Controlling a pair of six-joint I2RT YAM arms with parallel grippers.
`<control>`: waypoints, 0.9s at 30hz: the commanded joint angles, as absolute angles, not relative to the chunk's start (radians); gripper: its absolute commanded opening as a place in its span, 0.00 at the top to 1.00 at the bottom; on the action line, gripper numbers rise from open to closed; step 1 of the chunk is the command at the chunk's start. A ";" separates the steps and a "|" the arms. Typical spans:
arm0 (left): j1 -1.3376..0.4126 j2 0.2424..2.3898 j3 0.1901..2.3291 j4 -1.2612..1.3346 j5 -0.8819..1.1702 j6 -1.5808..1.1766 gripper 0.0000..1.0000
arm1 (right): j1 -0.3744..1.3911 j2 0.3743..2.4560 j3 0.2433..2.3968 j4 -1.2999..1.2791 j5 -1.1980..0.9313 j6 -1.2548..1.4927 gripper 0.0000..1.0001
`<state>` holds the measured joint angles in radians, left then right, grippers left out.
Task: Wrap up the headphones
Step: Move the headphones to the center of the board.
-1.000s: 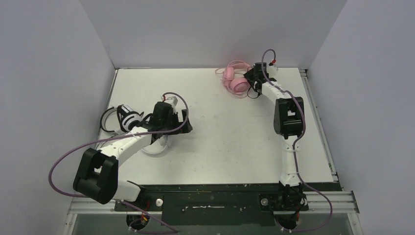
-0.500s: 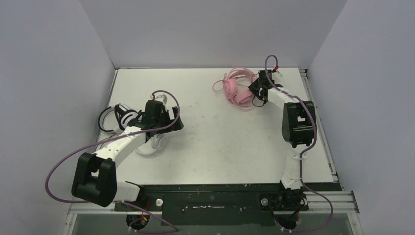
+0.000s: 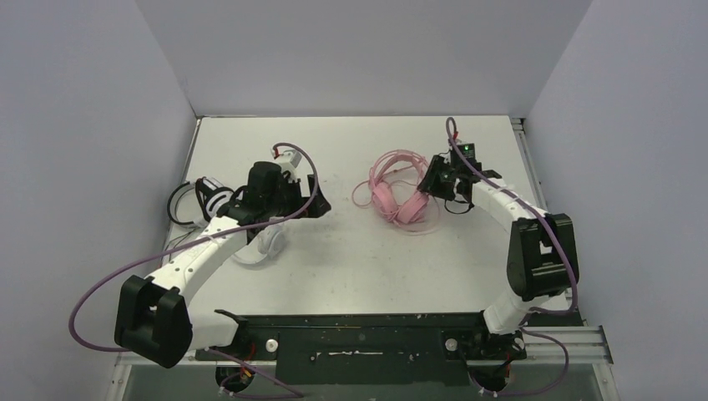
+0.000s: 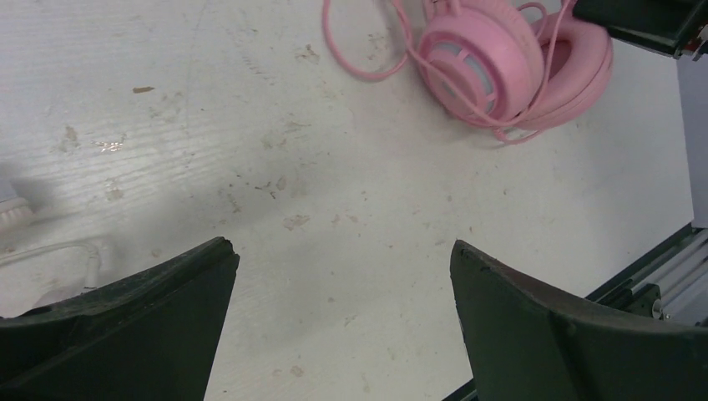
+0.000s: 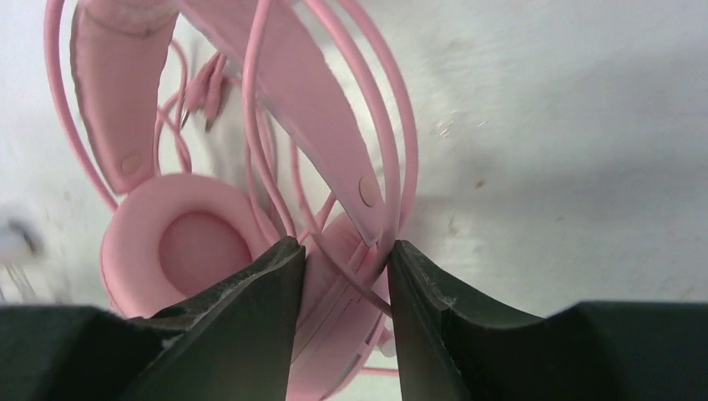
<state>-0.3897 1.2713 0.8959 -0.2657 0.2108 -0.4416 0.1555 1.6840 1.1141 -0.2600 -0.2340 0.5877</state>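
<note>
The pink headphones (image 3: 399, 199) lie right of the table's middle, their pink cable looped loosely around them. My right gripper (image 3: 429, 185) is partly open around one ear cup, which fills the gap between the jaws of the right gripper (image 5: 342, 261), with a cable strand crossing it; the other ear cushion (image 5: 190, 244) shows to the left. My left gripper (image 3: 315, 200) hovers open over bare table, and in its wrist view the left gripper (image 4: 342, 255) holds nothing while the pink headphones (image 4: 493, 67) lie ahead. A white headset (image 3: 265, 246) and a black-and-white headset (image 3: 204, 200) lie partly under the left arm.
Grey enclosure walls (image 3: 92, 125) close in the table on the left, back and right. A metal rail (image 3: 543, 200) runs along the right edge and a dark base plate (image 3: 359, 342) along the front. A white cable (image 4: 50, 251) lies by the left jaw.
The right gripper closed on the pink headphones and dragged them from the back right corner toward the middle. The left arm swung slightly toward the back.
</note>
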 commanded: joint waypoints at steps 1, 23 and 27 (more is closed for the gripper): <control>-0.422 1.248 0.948 -0.212 0.278 -0.408 0.03 | 0.260 1.567 1.092 -0.368 -0.387 0.312 0.59; -0.496 1.412 1.166 -0.303 0.137 -0.249 0.03 | 0.419 1.484 1.050 -0.282 -0.293 0.283 0.48; -0.494 1.439 1.171 -0.265 0.105 -0.156 0.03 | 0.415 1.380 0.987 -0.221 -0.201 0.280 0.35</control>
<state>-0.4957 1.4185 1.1213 -0.2882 0.1482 -0.2718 0.4187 1.5036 1.0164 -0.3161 -0.3161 0.2703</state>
